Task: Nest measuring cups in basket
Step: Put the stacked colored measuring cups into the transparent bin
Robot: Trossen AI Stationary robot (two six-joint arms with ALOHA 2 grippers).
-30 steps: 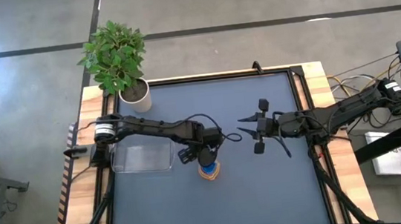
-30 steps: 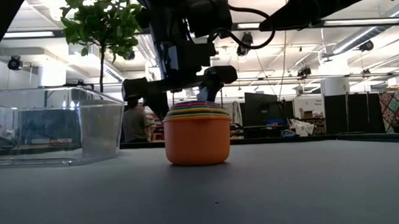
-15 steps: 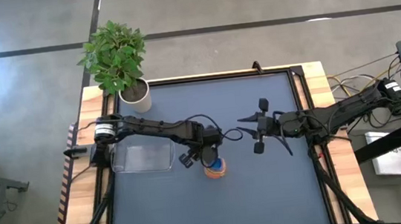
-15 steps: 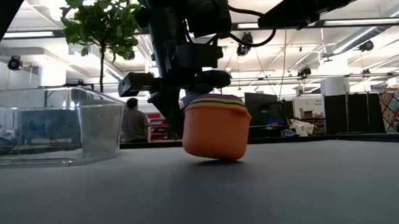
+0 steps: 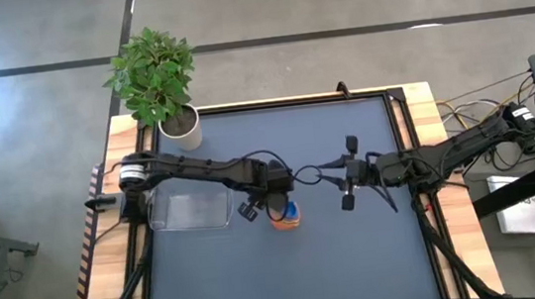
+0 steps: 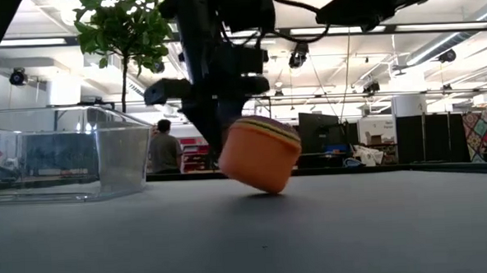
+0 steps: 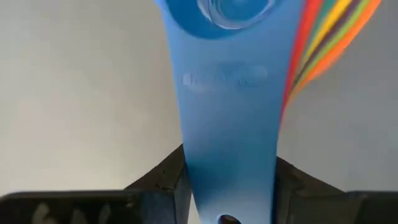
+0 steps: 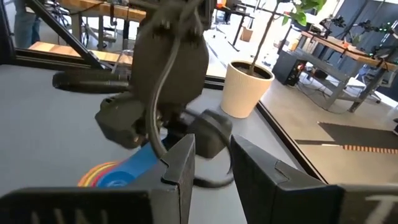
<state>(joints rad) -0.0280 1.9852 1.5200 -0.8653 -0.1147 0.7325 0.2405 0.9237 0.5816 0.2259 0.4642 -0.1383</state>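
Observation:
The measuring cups sit nested in one stack, orange outermost, with a blue cup and handle on top. My left gripper is shut on the stack's handles near the table's middle. The stack tilts just above the table; whether its lower edge touches the table I cannot tell. The clear basket stands on the table to the left of the stack. My right gripper waits to the right of the stack, its fingers a narrow gap apart and holding nothing. My left gripper pinches the stacked handles between its two fingers, with the blue handle uppermost and the other coloured handle edges beside it. The fingers come from above, pointing down, and lie along the handle. The stack hangs tilted below them, handle side up.
A white pot with a green plant stands at the far left corner. Wooden borders and black rails frame the dark table mat. Bare mat lies in front of the stack and toward the near edge.
My left gripper has shut on the stack's handles and risen a little. The stack, upright on the table a second ago, has tipped over with its handle side pulled up and has shifted slightly toward the far edge.

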